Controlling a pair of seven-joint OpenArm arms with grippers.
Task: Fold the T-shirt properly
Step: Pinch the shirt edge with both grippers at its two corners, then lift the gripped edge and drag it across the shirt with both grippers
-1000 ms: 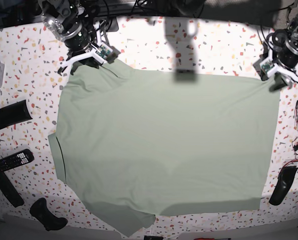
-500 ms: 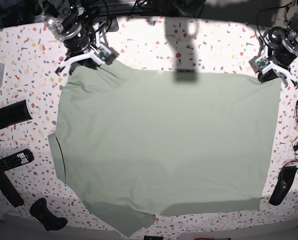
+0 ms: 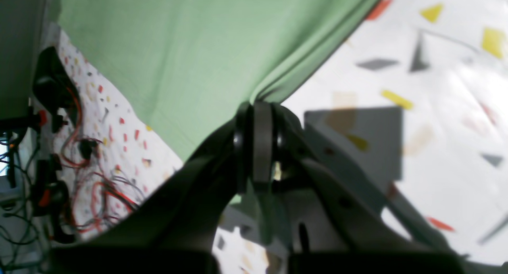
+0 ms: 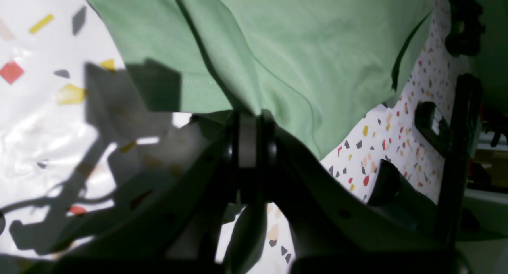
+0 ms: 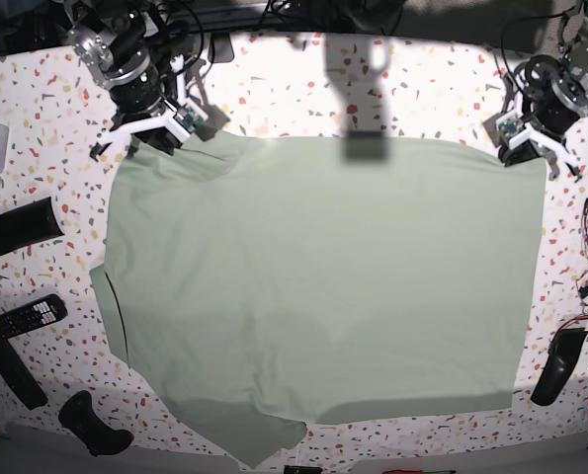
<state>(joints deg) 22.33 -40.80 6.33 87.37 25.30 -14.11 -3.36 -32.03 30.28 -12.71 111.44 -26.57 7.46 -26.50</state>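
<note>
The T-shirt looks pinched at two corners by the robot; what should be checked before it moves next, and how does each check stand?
1. Left gripper shut on the T-shirt corner: ok.
2. Right gripper shut on the other far corner: ok.
3. Shirt spread flat across the table: ok.
4. Near hem lying straight: not ok, one corner hangs off the table's near edge.
5. Remote clear of the fabric: ok.
6. Collar and buttons facing up: cannot tell.

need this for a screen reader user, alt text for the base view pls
A pale green T-shirt lies spread flat on a speckled table. The right gripper and the left gripper each pinch a far corner.
</note>
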